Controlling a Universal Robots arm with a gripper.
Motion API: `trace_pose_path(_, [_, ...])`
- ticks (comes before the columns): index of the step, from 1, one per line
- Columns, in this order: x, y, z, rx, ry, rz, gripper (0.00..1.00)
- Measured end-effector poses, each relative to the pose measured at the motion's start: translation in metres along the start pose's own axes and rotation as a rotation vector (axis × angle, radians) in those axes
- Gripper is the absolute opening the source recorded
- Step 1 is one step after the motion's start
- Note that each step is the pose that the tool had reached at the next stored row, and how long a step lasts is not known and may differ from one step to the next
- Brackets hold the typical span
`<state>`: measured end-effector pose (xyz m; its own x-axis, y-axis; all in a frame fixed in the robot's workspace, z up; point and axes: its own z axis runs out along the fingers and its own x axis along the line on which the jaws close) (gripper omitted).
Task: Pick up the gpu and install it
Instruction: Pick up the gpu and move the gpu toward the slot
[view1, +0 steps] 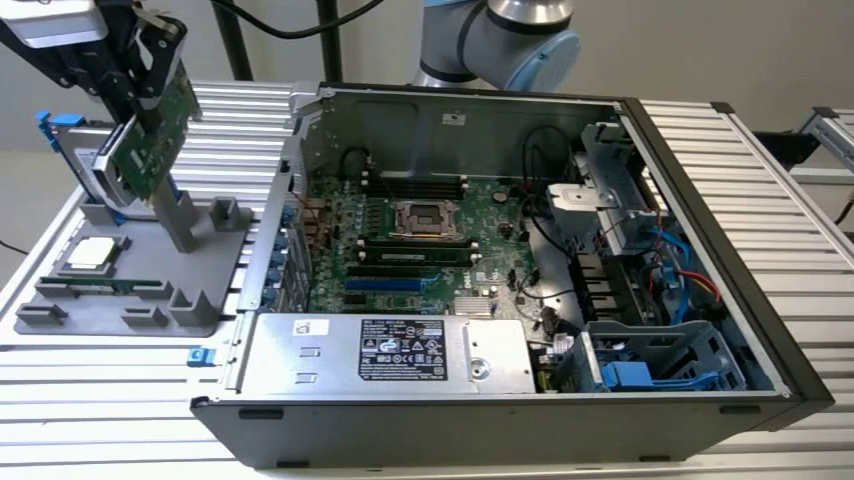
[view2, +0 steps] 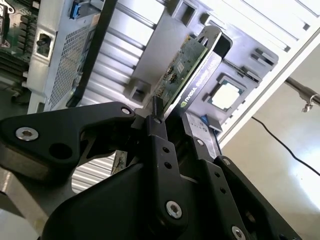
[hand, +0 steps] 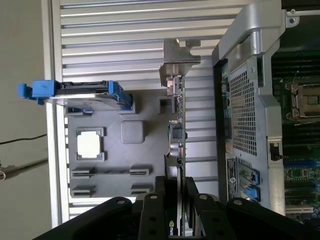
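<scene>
Over slatted table (hand: 125, 30), gpu (hand: 177, 125) part-hidden within end effector (hand: 175, 192)

Ribbed aluminium tabletop (view1: 747, 190) against a plain pale wall (view1: 694, 50), beige floor (view2: 270, 175) below, in even light.

We lose the gripper (view1: 131, 85) body past the exterior view's top edge, robot arm (view1: 501, 40) too. In both wrist views its fingers (hand: 152, 215) cover the gpu (hand: 176, 125) near end. The hard drive (view1: 94, 180) is partly behind the gpu.
</scene>
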<state>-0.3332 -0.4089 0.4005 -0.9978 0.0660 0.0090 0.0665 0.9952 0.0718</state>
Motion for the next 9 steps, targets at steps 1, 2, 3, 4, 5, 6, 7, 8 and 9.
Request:
trace_pose_path(1, [0.0,0.0001,-0.0009,0.0,0.0,0.0,0.0])
trace_pose_path(2, [0.0,0.0001,-0.0017,0.0,-0.0001,0.0,0.0])
trace_pose_path(3, [0.0,0.0002,-0.0025,0.0,0.0,0.0,0.0])
trace_pose_path(4, [0.0,0.0002,-0.0032,0.0,0.0,0.0,0.0])
trace_pose_path(5, [0.0,0.0003,-0.0042,0.0,0.0,0.0,0.0])
trace_pose_path(6, [0.0,0.0004,-0.005,0.0,0.0,0.0,0.0])
trace_pose_path(7, [0.0,0.0004,-0.0058,0.0,0.0,0.0,0.0])
trace_pose_path(8, [0.0,0.0005,-0.0066,0.0,0.0,0.0,0.0])
trace_pose_path(9, [0.0001,0.0005,-0.0072,0.0,-0.0001,0.0,0.0])
